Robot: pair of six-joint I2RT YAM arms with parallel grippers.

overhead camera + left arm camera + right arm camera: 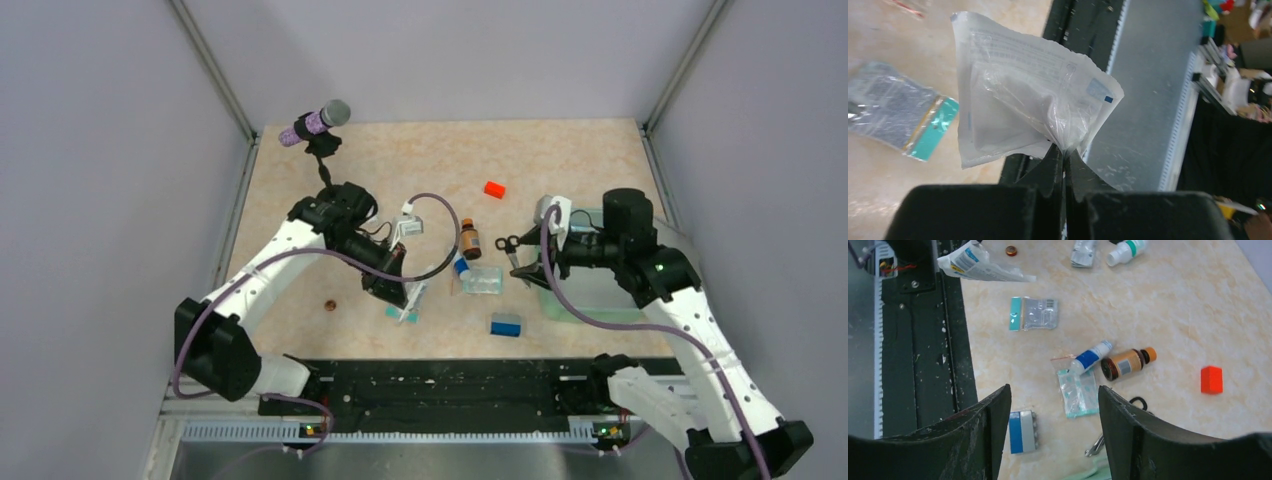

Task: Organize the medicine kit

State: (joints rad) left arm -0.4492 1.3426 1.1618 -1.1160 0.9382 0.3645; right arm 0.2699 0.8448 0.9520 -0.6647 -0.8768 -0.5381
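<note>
The mint-green medicine kit (590,292) lies at the table's right, mostly under my right arm; only a sliver of its edge (1093,474) shows in the right wrist view. My right gripper (525,268) (1054,388) hangs open and empty over its left edge, above black-handled scissors (510,245) (1097,445). My left gripper (400,290) (1064,155) is shut on a crinkled white sterile pouch (1033,100) (978,265), lifted off the table near the front edge.
Loose items: an amber bottle (470,240) (1128,363), a blue-white tube (462,267) (1091,356), a clear teal packet (483,282) (1078,392), a blue block (506,325) (1023,432), an orange-red block (494,190) (1211,379), a teal-strip zip bag (403,315) (898,120) (1034,313), a brown cap (330,304).
</note>
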